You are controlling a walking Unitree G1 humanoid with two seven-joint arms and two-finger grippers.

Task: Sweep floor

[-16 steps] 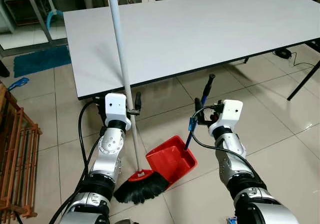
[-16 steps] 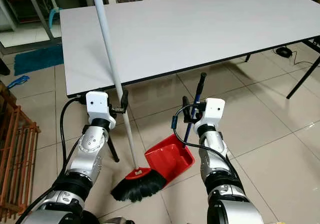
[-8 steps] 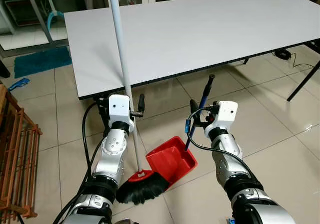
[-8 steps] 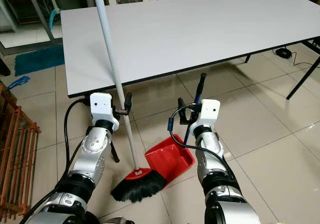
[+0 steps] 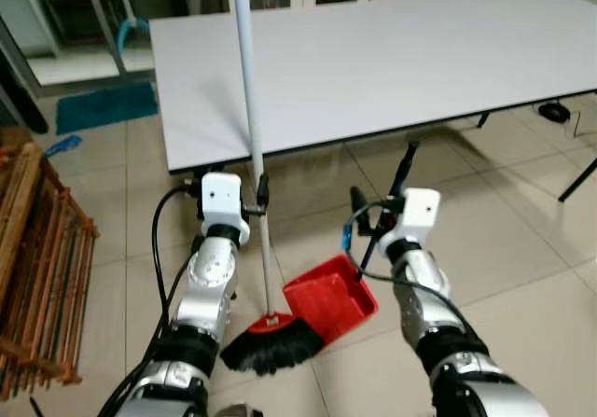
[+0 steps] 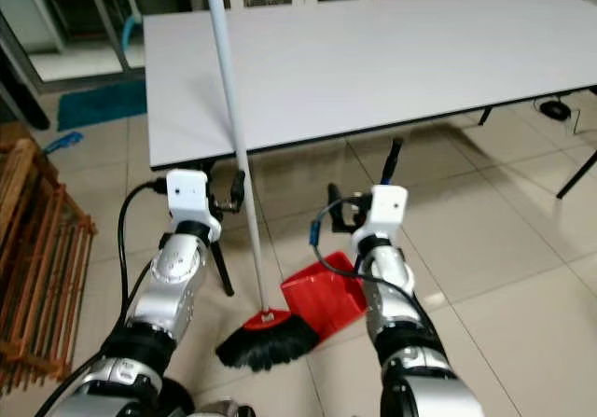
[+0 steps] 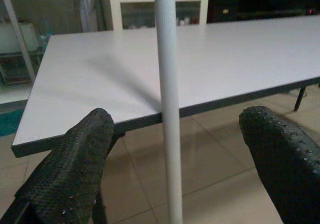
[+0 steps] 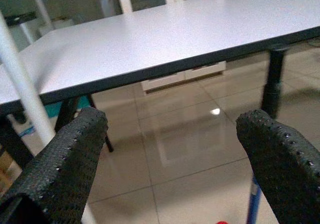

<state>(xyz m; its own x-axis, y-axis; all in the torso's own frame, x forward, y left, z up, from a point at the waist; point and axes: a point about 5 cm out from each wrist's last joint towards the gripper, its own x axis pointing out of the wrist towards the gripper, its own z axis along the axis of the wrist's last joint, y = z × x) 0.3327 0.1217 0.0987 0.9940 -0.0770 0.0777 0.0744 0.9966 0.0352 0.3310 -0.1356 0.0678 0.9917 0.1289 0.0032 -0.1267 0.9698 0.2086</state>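
A broom with a white pole (image 5: 250, 100) and a black bristle head (image 5: 272, 350) on a red base stands on the tiled floor in front of me. My left gripper (image 5: 258, 200) is open around the pole (image 7: 167, 98), with its fingers (image 7: 75, 159) standing apart from it on either side. A red dustpan (image 5: 328, 300) lies just right of the bristles, and its blue-and-black handle (image 5: 392, 193) rises at a slant. My right gripper (image 5: 375, 214) is open at that handle, which runs close along one finger (image 8: 280, 159).
A large white table (image 5: 420, 53) spans the area ahead; its edge is close behind the pole, and a dark leg (image 6: 219, 258) stands near my left arm. A wooden rack (image 5: 37, 249) is on the left. A blue mat (image 5: 98, 107) lies far left.
The whole view has shifted as the camera moved. The broom pole stands a little more upright than before. Both arms keep nearly the same pose by the broom and dustpan.
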